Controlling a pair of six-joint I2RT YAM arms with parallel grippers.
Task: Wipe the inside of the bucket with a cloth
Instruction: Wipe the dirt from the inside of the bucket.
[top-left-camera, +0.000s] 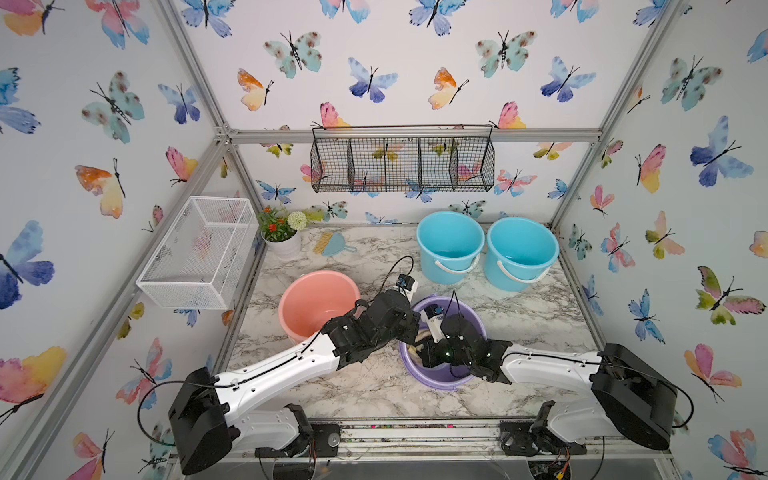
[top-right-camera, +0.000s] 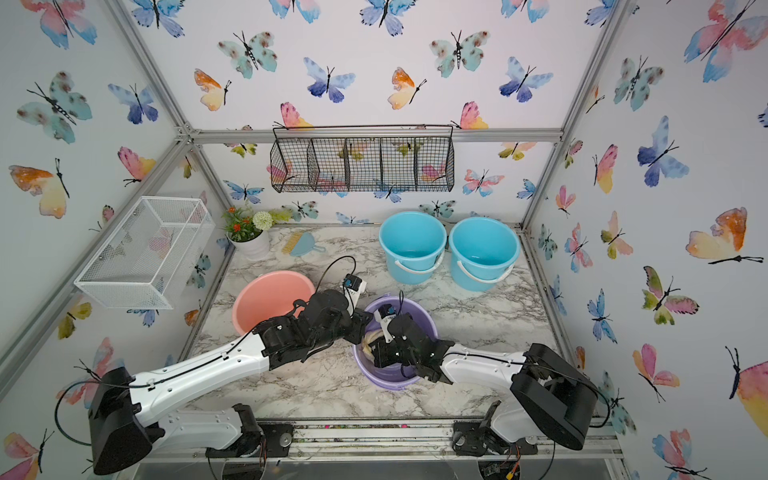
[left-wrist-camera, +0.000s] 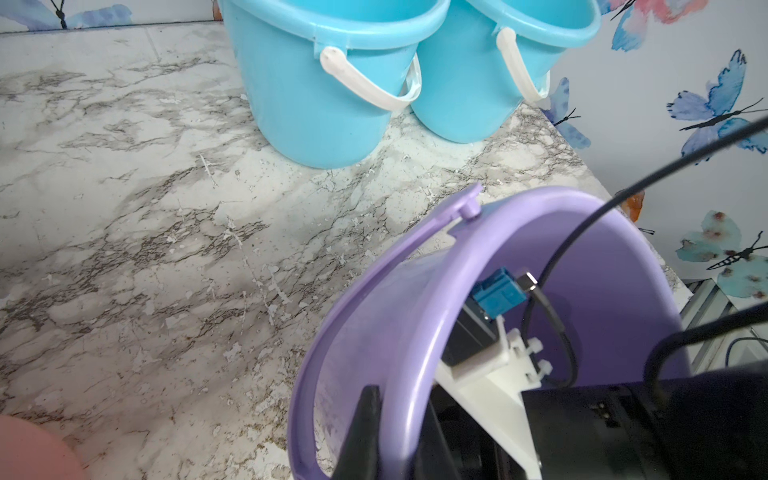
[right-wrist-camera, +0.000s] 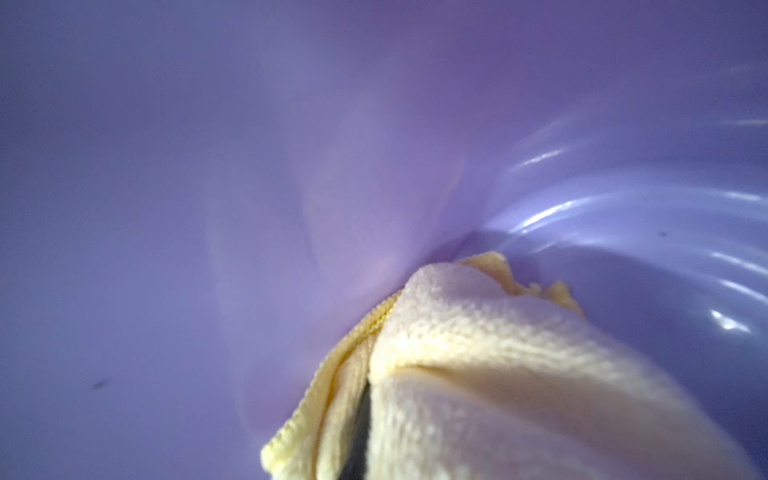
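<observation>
The cloth (right-wrist-camera: 478, 353), pale yellow and bunched, lies low inside the purple bucket (right-wrist-camera: 208, 166), pressed where wall meets floor. My right gripper (top-left-camera: 428, 351) reaches down into the bucket with its fingers pinched tight on the cloth, which hides them in the wrist view. My left gripper (left-wrist-camera: 401, 395) is clamped on the bucket's left rim (left-wrist-camera: 415, 316), one finger outside and one inside. The bucket stands upright on the marble table (top-left-camera: 374, 386). A pink bucket (top-left-camera: 316, 303) sits just beside it on my left, and two blue buckets (top-left-camera: 451, 245) (top-left-camera: 521, 253) stand touching each other at the back.
</observation>
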